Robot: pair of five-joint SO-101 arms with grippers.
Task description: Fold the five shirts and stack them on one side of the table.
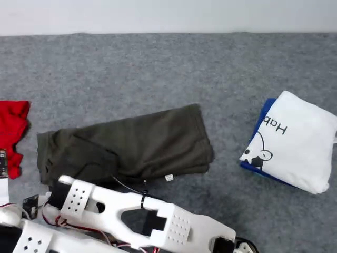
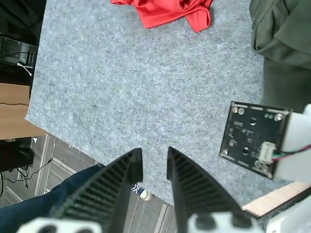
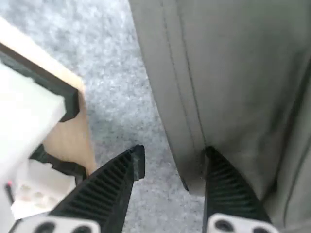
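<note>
The olive-green fabric shirt (image 1: 131, 142) is lying partly folded mid-table on the grey felt mat (image 1: 158, 68). The right gripper (image 3: 173, 160) is standing spread at its hem, clamping nothing. The left gripper (image 2: 154, 162) is hovering slightly parted, empty, above the mat's edge. The folded white shirt (image 1: 300, 147) is resting on the blue shirt (image 1: 261, 124).

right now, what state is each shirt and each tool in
olive shirt: folded lengthwise, one end rumpled, not stacked
red shirt: crumpled, unfolded
white shirt: folded, lying on the blue shirt
blue shirt: folded, under the white shirt
left tool: slightly open, empty
right tool: open, empty, at the olive shirt's hem
</note>
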